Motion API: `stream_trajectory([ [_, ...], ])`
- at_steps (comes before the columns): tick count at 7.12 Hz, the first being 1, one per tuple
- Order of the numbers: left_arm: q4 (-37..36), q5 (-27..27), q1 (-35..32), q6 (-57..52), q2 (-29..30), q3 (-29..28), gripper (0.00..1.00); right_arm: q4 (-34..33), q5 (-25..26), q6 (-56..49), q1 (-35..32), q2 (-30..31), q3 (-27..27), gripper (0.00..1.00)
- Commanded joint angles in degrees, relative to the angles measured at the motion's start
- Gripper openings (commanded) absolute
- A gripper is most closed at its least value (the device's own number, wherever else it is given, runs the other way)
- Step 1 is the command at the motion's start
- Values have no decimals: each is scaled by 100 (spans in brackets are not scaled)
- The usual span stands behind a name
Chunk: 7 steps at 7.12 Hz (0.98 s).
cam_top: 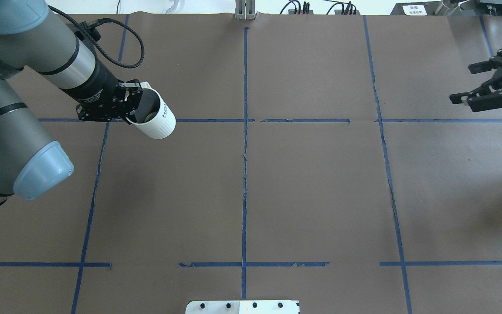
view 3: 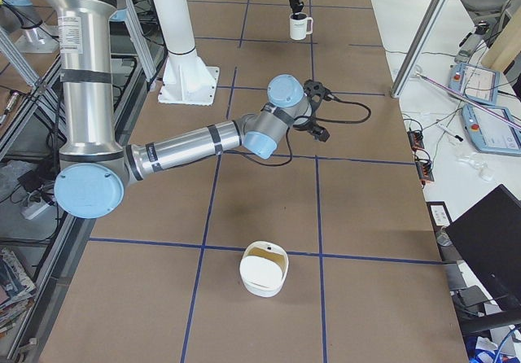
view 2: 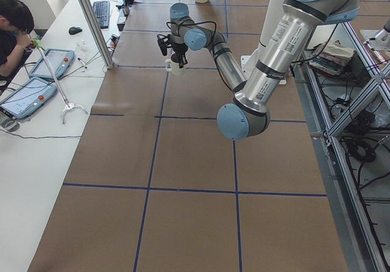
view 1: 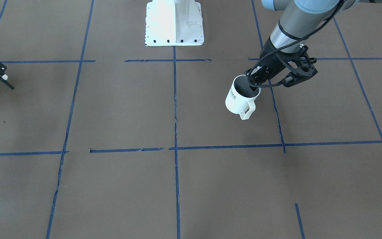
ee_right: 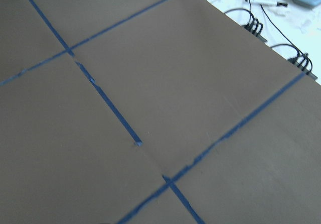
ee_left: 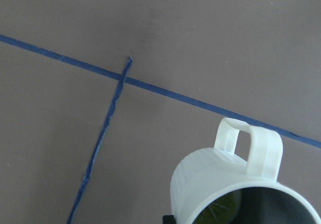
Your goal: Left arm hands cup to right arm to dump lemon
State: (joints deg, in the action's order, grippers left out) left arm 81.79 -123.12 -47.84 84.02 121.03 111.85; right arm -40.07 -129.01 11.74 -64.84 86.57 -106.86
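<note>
My left end effector (cam_top: 132,114) is clamped on the rim of the cup (cam_top: 162,124), which hangs tilted at ten o'clock over the bench (cam_top: 303,183) with the lemon (ee_left: 220,206) inside. My right end effector (cam_top: 462,83) hangs spread open at two o'clock, well apart. I judge this the carry toward handover; next, both must meet mid-bench.

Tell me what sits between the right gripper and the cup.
Nothing: the overhead view shows only bare brown table cover crossed by blue tape lines between the cup and the right gripper.

The white ribbed mug with a loop handle (view 1: 234,102) bears dark side lettering: "OME" readable from the front, "HO" from overhead.
</note>
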Motion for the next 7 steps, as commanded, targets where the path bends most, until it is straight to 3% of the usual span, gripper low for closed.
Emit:
stream_trajectory([
  [1, 3, 278, 326, 1094, 524, -110, 0, 1173, 2174, 1142, 1693, -560, 16, 98],
  [3, 3, 306, 397, 2094, 894, -233, 0, 1615, 4644, 1164, 3556, -1236, 86, 98],
  [4, 55, 419, 398, 2815, 1105, -495, 6, 1608, 5683, 1121, 4270, -1805, 330, 98],
  [5, 56, 429, 407, 2918, 1368, -732, 6, 1590, 6311, 1129, 4599, -2211, 655, 98],
  [7, 65, 420, 556, 3059, 1441, -753, 6, 1590, 6476, 849, 4743, -2434, 790, 98],
])
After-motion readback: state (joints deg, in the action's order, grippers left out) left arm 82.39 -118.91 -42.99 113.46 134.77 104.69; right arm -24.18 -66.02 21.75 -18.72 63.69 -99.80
